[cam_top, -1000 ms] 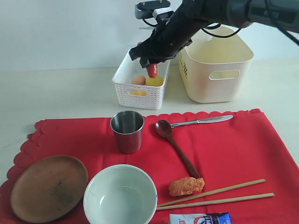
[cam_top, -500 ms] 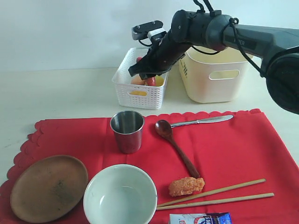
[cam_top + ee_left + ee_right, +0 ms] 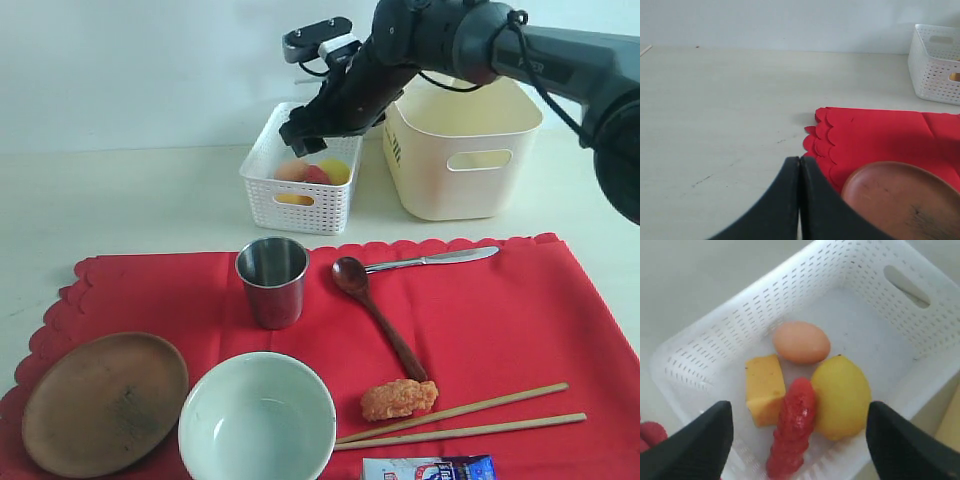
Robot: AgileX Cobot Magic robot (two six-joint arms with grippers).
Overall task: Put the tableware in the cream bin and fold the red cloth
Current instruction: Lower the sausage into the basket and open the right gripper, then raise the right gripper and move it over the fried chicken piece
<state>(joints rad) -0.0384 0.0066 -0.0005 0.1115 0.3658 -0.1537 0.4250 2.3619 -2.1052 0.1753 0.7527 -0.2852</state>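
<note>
On the red cloth [image 3: 500,320] lie a steel cup [image 3: 272,280], a brown wooden plate [image 3: 100,400], a pale bowl [image 3: 257,420], a dark wooden spoon [image 3: 375,315], a metal knife [image 3: 432,259] and two chopsticks [image 3: 460,420]. The cream bin [image 3: 462,150] stands behind the cloth at the right. My right gripper [image 3: 305,135] [image 3: 800,440] hangs open over the white basket, its jaws wide apart and holding nothing. My left gripper [image 3: 800,167] is shut and empty, well above the table beside the plate [image 3: 900,200] and the cloth's scalloped corner [image 3: 875,130].
The white perforated basket [image 3: 300,190] left of the bin holds an egg [image 3: 801,342], a cheese piece [image 3: 762,387], a lemon [image 3: 841,396] and a red sausage [image 3: 792,430]. A fried food piece [image 3: 398,398] and a blue-and-white snack packet [image 3: 428,468] lie at the cloth's front.
My right gripper has opened and let go of the red sausage, which now lies in the white basket. The right arm has lowered slightly above the basket.
</note>
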